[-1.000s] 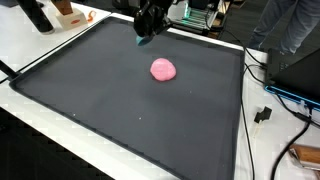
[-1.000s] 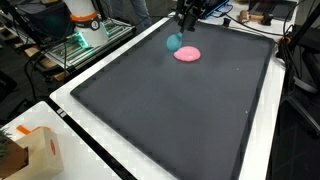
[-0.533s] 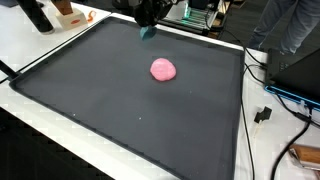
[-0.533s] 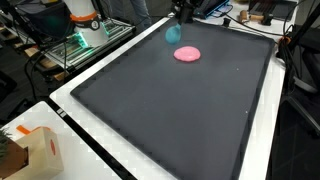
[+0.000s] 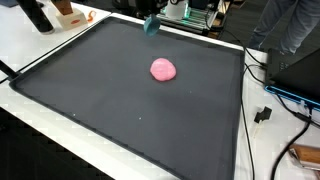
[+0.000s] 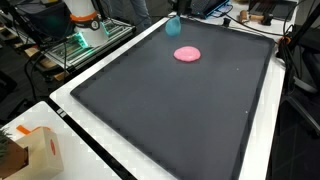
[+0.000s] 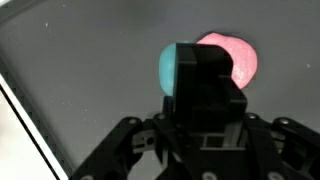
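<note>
Robotics lab or workshop. Big black mat (image 5: 130,115) covered a white table (image 6: 75,125), set up as a test surface, with a robot gripper (image 7: 186,62) above it. Loose cables (image 5: 262,88) and plugs trailed along the table edge. Metal rack (image 6: 82,38) with lit electronics stood beside it, more gear crowded behind. Cardboard box (image 6: 38,152) sat on the corner. Person in jeans (image 5: 292,22) stood close by. No home or kitchen furnishings.
</note>
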Robot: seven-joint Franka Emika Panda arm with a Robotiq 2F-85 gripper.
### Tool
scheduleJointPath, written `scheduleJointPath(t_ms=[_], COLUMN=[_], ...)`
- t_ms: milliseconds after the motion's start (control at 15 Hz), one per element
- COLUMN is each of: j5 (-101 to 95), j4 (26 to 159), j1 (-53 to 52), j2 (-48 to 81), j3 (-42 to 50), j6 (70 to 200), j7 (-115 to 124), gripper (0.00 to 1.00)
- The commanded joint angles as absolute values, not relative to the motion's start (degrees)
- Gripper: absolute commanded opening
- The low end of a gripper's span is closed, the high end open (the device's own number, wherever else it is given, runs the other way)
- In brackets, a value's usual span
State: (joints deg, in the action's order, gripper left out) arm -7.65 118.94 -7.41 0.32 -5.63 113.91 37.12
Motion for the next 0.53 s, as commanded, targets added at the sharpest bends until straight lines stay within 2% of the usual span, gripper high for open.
scheduleJointPath(t_ms=[0,333,400,467], j5=[-4.45,-3.76,-5.21,-5.2], j4=[123.18,125.22,122.12,122.45], j1=[-6.62,-6.31,-6.35,-6.31], j2=[-4.35,-6.94,-4.3,-4.7], j3=[-5.61,-5.91,-6.3,-6.33], j6=[116.34,118.22,115.89,116.31], j7=[34.12,32.95,34.41,34.38], gripper=[0.25,0.25,0.5,0.5])
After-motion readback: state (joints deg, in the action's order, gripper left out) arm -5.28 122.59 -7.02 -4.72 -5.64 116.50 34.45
